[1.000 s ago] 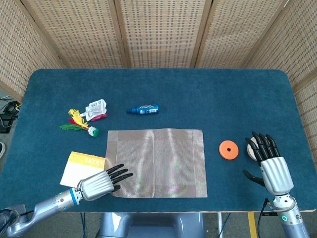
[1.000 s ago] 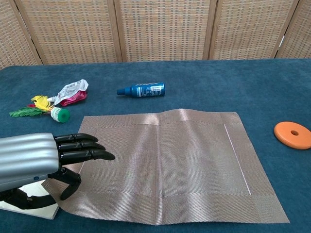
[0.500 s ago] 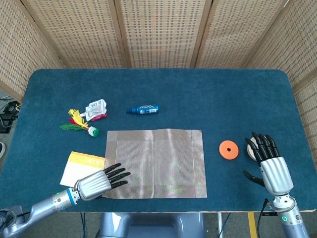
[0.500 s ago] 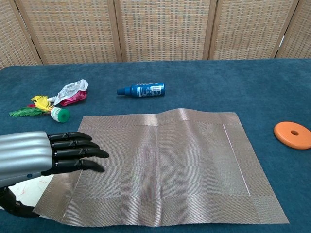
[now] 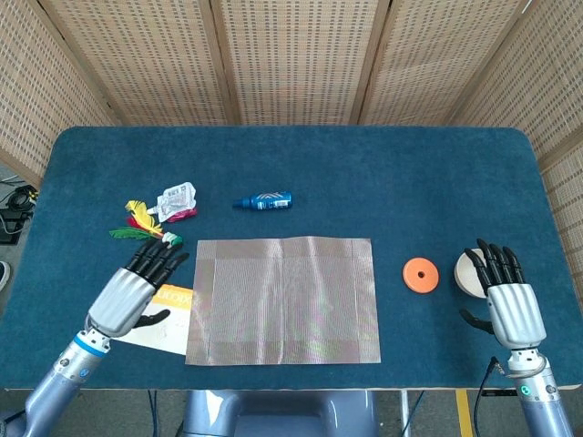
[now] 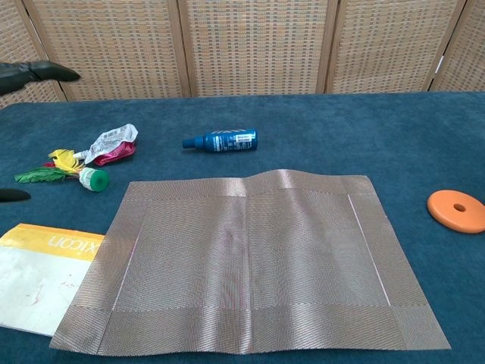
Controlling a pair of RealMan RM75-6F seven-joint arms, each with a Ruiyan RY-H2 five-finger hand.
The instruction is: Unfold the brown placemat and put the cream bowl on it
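Observation:
The brown placemat (image 5: 284, 299) (image 6: 246, 262) lies unfolded and flat on the blue table, with slight ripples along its far edge. The cream bowl (image 5: 468, 272) sits at the right, mostly hidden behind the fingers of my right hand (image 5: 510, 300), which is open just in front of it. My left hand (image 5: 132, 287) hovers open with straight fingers left of the mat, over the yellow-and-white booklet (image 5: 162, 314). In the chest view only black fingertips (image 6: 38, 73) of that hand show at the top left.
An orange disc (image 5: 420, 274) (image 6: 456, 210) lies between mat and bowl. A blue bottle (image 5: 263, 200) (image 6: 220, 140) lies beyond the mat. A crumpled packet (image 5: 178, 201) (image 6: 111, 144) and a feathered shuttlecock (image 5: 146, 229) (image 6: 72, 174) sit at the left.
My left hand has let go of the mat's near left corner and lifted away to the left over the booklet; the mat now lies flat. The right hand dropped slightly.

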